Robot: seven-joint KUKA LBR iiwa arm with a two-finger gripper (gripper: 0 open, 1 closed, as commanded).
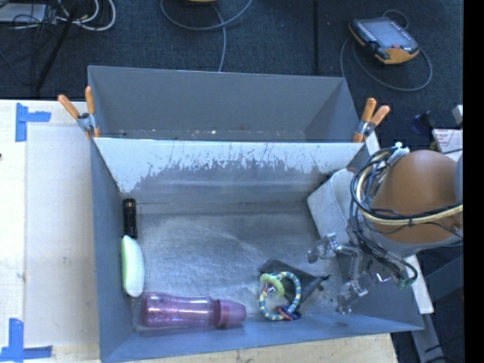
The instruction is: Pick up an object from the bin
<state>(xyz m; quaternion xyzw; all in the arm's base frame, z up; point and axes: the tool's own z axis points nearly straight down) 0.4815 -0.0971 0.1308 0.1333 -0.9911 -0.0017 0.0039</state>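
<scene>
**Robot gripper low in the near right corner of a grey bin, beside a ring toy**

A grey metal bin [212, 108] is seen from above, and five loose things lie on its floor, one of each kind. Along the left wall lies one short black stick [129, 218]. Just below it, end to end, is one pale, rounded oblong [133, 265]. Along the near wall one clear purple bottle [193, 311] lies on its side, with its narrow end pointing right. Just right of the bottle is one ring toy [280, 293], a green and yellow hoop with small coloured beads. One dark flat piece [274, 268] lies partly under the toy (what kind of thing it is cannot be made out).

The arm enters from the right, with a rounded orange-brown cover [416, 195] and loops of cable [376, 195] at its wrist. Its metal gripper [338, 277] sits low over the bin's near right corner, just to the right of the ring toy and close to the dark piece's pointed end. Nothing can be seen in its grasp. Whether it is spread apart or closed together cannot be told from this angle, nor whether it touches the floor.
</scene>
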